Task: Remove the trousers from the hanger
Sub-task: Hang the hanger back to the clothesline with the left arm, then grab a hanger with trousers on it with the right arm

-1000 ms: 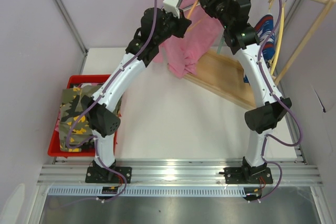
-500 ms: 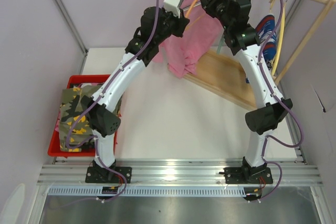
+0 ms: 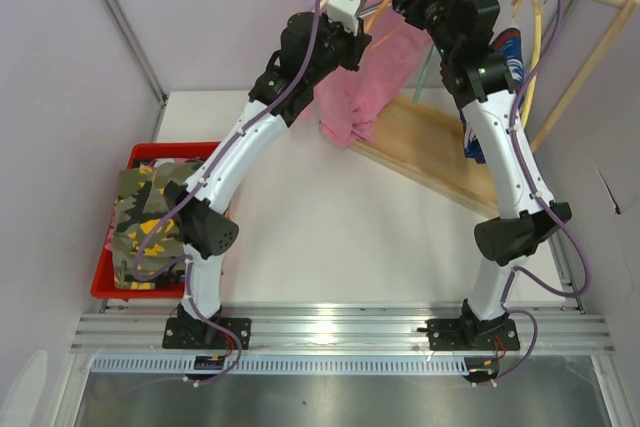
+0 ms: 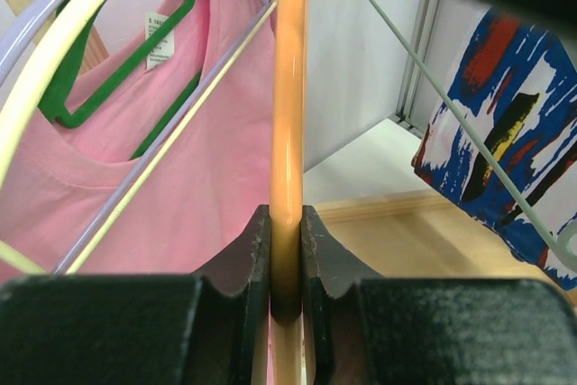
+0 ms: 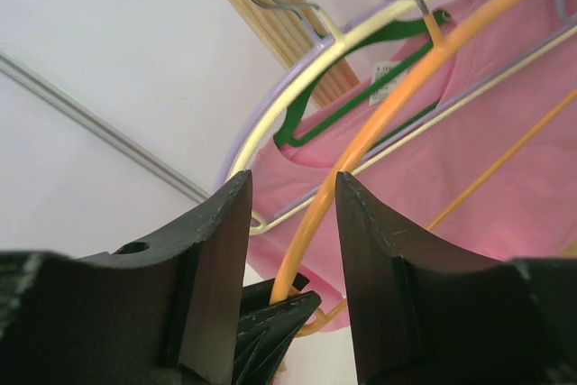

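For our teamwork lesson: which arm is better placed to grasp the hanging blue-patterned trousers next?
Probably right: the right gripper stands open and its arm is nearest the blue, white and red print trousers; the left gripper is shut on the thin orange hanger.

Left hand [image 4: 287, 227] around orange hanger [image 4: 289, 87]

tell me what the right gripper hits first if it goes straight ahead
Most likely the thin orange hanger lying between the fingers of the open right gripper; the pink T-shirt hangs behind, depth unclear.
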Controlling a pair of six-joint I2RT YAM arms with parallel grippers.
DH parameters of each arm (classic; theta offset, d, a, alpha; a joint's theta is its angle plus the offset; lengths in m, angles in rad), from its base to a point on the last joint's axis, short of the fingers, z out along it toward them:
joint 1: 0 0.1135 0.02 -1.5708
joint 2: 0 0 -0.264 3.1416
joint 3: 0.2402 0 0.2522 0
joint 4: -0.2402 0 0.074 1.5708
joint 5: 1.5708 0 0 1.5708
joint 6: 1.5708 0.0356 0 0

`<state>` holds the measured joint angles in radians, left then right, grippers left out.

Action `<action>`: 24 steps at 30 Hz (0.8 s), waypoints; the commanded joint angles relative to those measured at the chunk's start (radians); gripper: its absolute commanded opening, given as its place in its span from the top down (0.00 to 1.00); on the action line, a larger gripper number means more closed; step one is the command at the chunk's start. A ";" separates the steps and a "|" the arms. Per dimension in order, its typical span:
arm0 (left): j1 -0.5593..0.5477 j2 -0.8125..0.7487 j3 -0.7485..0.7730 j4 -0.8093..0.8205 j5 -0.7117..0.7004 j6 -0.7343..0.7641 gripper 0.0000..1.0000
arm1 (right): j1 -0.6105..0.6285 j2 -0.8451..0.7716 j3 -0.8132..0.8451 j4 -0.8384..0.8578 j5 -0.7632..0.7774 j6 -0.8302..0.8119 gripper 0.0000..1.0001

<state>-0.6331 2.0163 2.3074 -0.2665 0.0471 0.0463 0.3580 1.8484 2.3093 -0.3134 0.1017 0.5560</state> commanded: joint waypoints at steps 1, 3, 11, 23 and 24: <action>-0.005 -0.014 0.066 0.036 -0.033 0.023 0.96 | 0.004 -0.060 0.090 -0.053 0.009 -0.102 0.53; -0.005 -0.022 0.057 0.027 -0.041 0.024 0.92 | 0.001 -0.069 0.117 -0.098 -0.022 -0.126 0.51; -0.005 -0.142 -0.060 0.061 -0.018 0.009 0.44 | 0.001 -0.173 0.142 -0.261 -0.065 -0.215 0.41; -0.005 -0.454 -0.353 0.067 0.063 -0.092 0.01 | 0.002 -0.437 0.047 -0.574 0.197 -0.309 0.33; -0.005 -0.482 -0.383 0.073 0.071 -0.100 0.01 | 0.002 -0.451 0.036 -0.602 0.276 -0.318 0.32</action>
<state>-0.6365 1.6272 1.9869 -0.2409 0.0719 -0.0074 0.3588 1.4387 2.3592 -0.7856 0.1982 0.2905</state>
